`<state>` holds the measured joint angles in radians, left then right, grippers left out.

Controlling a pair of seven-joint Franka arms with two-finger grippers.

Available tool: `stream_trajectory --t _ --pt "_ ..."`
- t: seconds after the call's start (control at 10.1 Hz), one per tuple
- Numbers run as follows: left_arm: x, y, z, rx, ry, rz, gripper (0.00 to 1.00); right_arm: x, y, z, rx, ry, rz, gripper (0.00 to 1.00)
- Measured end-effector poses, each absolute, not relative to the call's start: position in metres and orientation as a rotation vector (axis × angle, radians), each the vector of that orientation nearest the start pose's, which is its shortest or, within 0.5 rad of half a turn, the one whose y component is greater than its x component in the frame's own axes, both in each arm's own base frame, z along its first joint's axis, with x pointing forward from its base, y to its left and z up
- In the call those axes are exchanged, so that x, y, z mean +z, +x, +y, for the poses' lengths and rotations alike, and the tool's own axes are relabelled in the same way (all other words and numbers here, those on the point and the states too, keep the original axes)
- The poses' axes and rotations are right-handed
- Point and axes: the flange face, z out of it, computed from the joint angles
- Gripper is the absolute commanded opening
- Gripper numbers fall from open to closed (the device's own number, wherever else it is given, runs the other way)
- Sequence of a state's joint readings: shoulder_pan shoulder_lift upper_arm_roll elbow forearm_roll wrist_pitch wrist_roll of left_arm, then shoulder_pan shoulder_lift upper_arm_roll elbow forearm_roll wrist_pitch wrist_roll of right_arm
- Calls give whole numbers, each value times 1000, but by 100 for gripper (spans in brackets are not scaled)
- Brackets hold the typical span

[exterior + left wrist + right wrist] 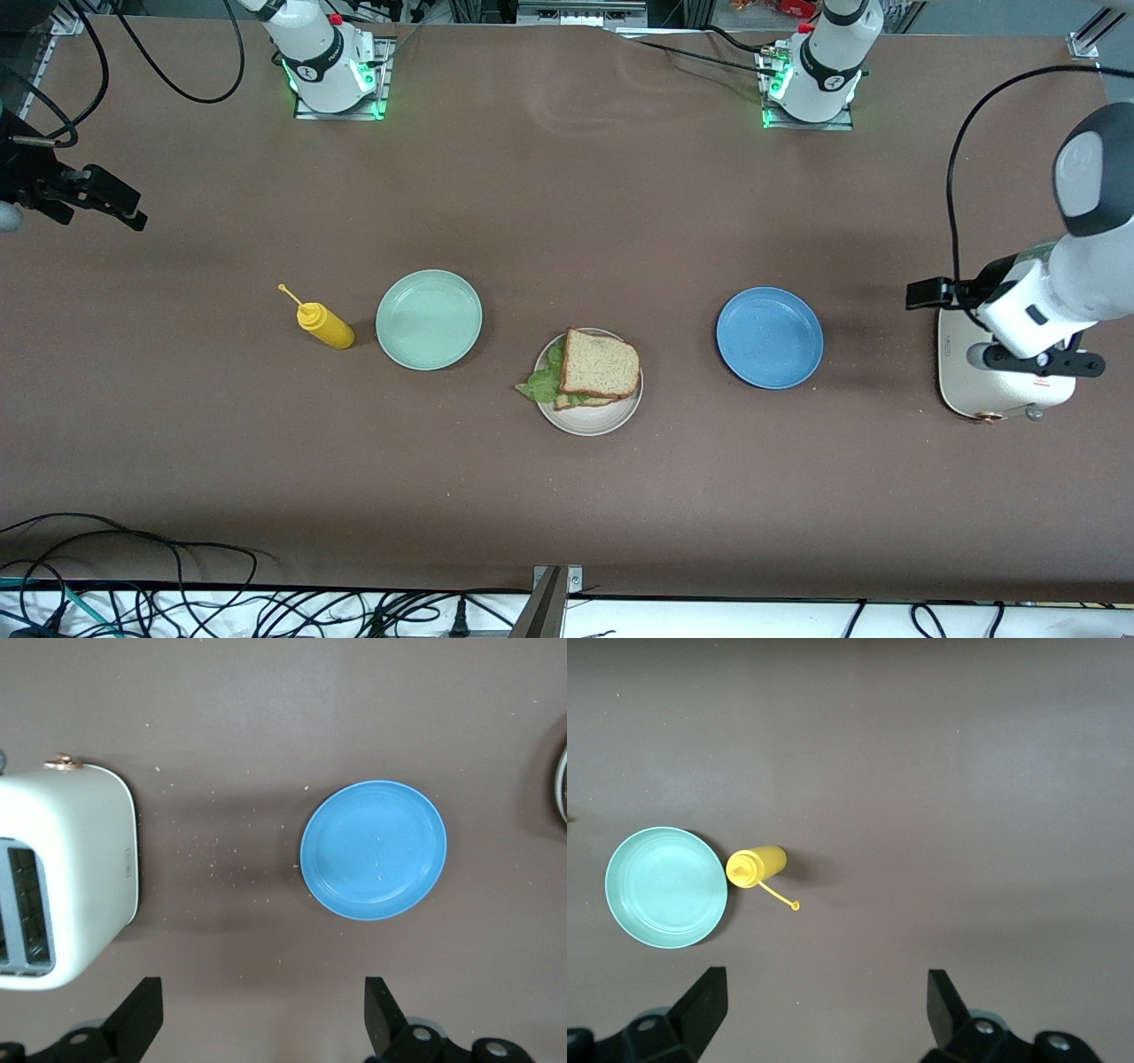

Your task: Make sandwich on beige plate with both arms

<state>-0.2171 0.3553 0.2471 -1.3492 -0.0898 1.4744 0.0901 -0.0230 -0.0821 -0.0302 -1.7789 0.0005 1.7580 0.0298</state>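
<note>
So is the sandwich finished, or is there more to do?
It looks done: the sandwich, lettuce between two bread slices, sits on the beige plate. Nothing is in hand; the left gripper hangs open by the toaster, and the right gripper is open at its end. Nothing visible remains.

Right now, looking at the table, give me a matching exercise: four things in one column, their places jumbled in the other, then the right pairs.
Things:
1. sandwich
2. yellow squeeze bottle
3. toaster
4. blue plate

Places:
A. at the left arm's end of the table
B. between the toaster and the beige plate
C. on the beige plate
D. beside the mint-green plate, toward the right arm's end

Pairs: 1-C, 2-D, 3-A, 4-B
</note>
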Motion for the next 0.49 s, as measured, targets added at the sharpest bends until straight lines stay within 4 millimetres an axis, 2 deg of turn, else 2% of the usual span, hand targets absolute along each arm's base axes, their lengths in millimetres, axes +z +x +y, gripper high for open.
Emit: stream_trajectory --t 0.3,0.49 --pt "545 622 -18 327 -3153 111 100 582 543 -27 -82 -3136 120 100" --pt "574 613 -4 253 -3162 79 100 582 544 -26 -78 -3136 117 100"
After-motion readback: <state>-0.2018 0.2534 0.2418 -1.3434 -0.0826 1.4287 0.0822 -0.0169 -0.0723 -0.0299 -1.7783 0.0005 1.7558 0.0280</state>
